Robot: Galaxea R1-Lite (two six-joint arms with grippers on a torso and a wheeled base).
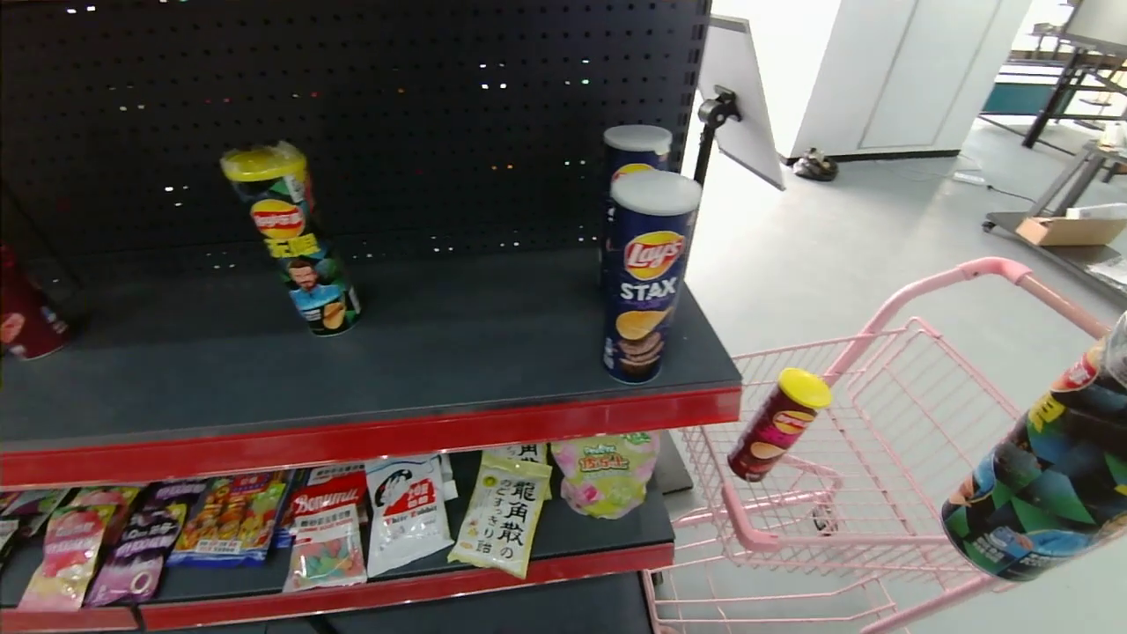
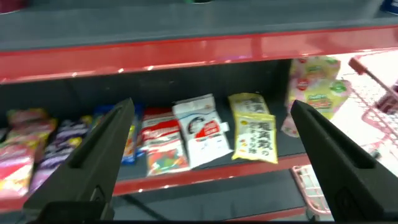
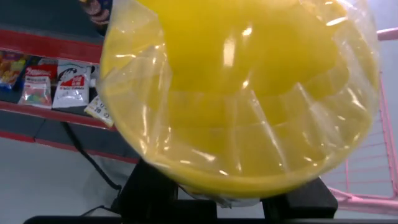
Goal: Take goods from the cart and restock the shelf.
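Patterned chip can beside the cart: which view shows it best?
The head view: the patterned chip can shows its printed side, tilted beside the pink cart. The right wrist view gives its film-wrapped yellow lid close up. The left wrist view faces snack bags on the lower shelf.

A pink wire cart stands just right of the shelving. Inside it, a maroon can with a yellow lid leans tilted at the corner nearest the shelf. Another can, patterned in green, blue and black, is up in the air over the cart's right side, also tilted. Its yellow lid is wrapped in clear film.

On the dark top shelf (red strip along the front), two blue cans stand upright at the right end, one behind the other. A like-patterned can stands mid-left and looks tilted. A dark red can sits at the far left edge. Snack bags lie in a row on the lower shelf.
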